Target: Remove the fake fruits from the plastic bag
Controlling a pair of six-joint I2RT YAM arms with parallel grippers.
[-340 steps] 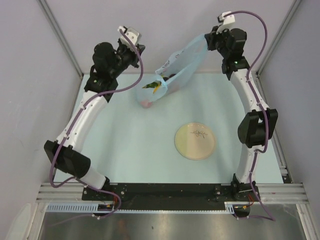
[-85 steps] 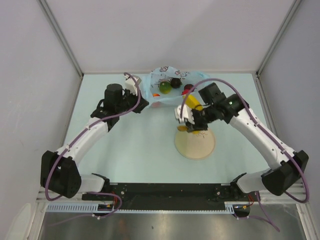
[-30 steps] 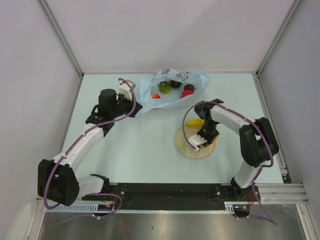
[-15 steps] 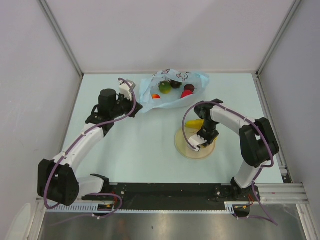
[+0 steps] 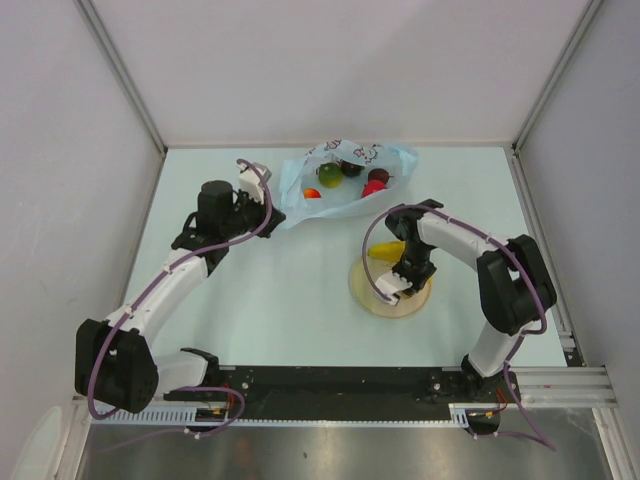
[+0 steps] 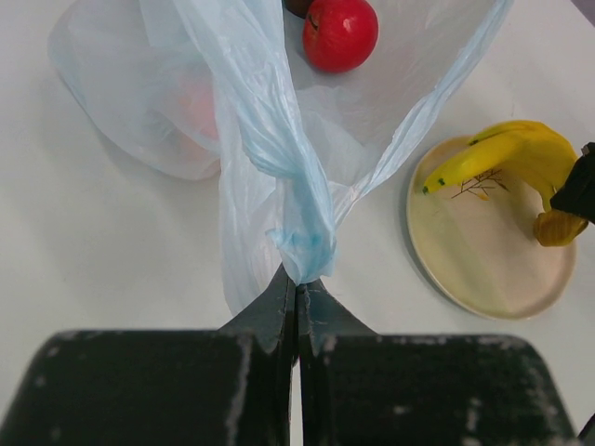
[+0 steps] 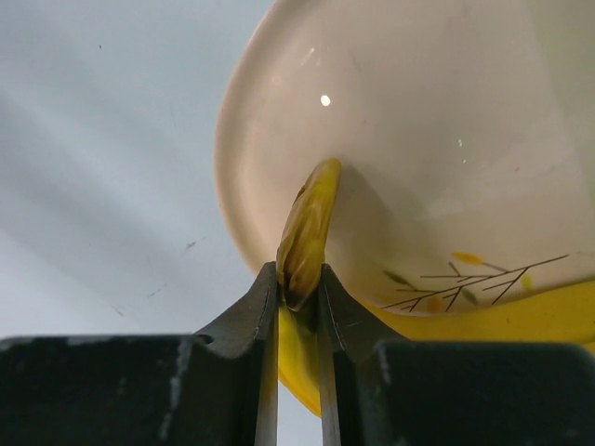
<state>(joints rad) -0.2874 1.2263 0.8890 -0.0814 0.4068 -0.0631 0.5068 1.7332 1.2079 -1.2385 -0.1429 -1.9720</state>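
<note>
Top view: bag (image 5: 345,200) stands open at the upper centre of the worktop (image 5: 260,290). Five fruits sit in it: green fruit (image 5: 329,177), two dark fruits (image 5: 351,168), apple (image 5: 375,185), orange fruit (image 5: 312,192). Left hand (image 5: 268,207) is at the bag's left edge; its grip is too small to read. Banana (image 5: 388,250) lies over the upper rim of the plate (image 5: 362,285), centre-right. Right hand (image 5: 383,291) is over the plate, and the arm hides part of both.

Left wrist view: left hand (image 6: 296,283) is clenched on a twisted strand of bag (image 6: 270,121) at lower centre. Apple (image 6: 340,33) is at the top, on the plastic. Orange fruit (image 6: 195,107) is only a blur through the film, upper left. Dark fruit (image 6: 297,6) is cut off by the top edge. Banana (image 6: 507,153) arcs over the plate (image 6: 483,269) on the right, and its brown end meets a dark part at the right edge.

Right wrist view: right hand (image 7: 297,283) is grasping the banana (image 7: 307,232) by its narrow end, jaws tight on both sides. The rest of the banana is a yellow band at lower right, partly behind the fingers. Plate (image 7: 418,139) fills the upper right, cut off by the frame. Worktop (image 7: 112,139) is on the left.
</note>
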